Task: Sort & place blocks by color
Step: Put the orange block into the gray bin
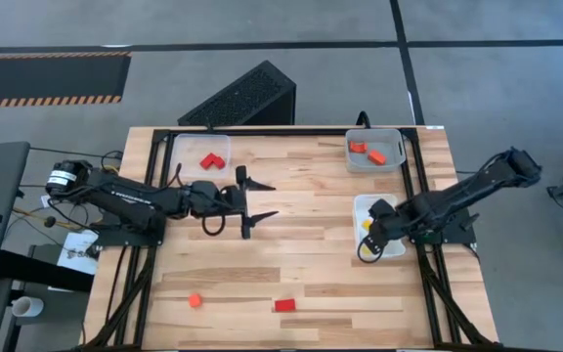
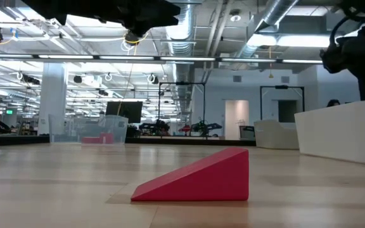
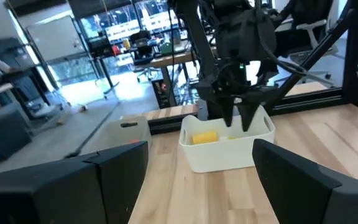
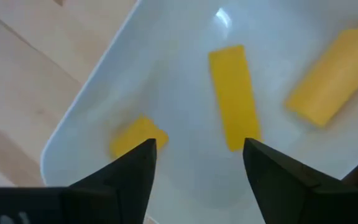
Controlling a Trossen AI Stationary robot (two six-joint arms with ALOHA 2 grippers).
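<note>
My right gripper (image 4: 197,165) points down into the white tray (image 1: 396,244), open, with nothing between its fingers. Below it on the tray's floor lie a yellow bar (image 4: 234,96), a yellow cylinder (image 4: 325,78) and a small yellow block (image 4: 135,137). My left gripper (image 1: 254,199) hovers level over the table's middle left, open and empty, facing the white tray (image 3: 225,155) and my right gripper (image 3: 238,115). An orange cube (image 1: 194,300) and a red wedge (image 1: 284,305) lie loose near the front edge. The wedge (image 2: 198,177) rests on its flat base.
A clear tray (image 1: 186,164) at the far left holds red blocks (image 1: 212,158). A grey tray (image 1: 391,139) at the far right holds orange blocks (image 1: 368,151). Bare wood lies between the trays and the two loose blocks.
</note>
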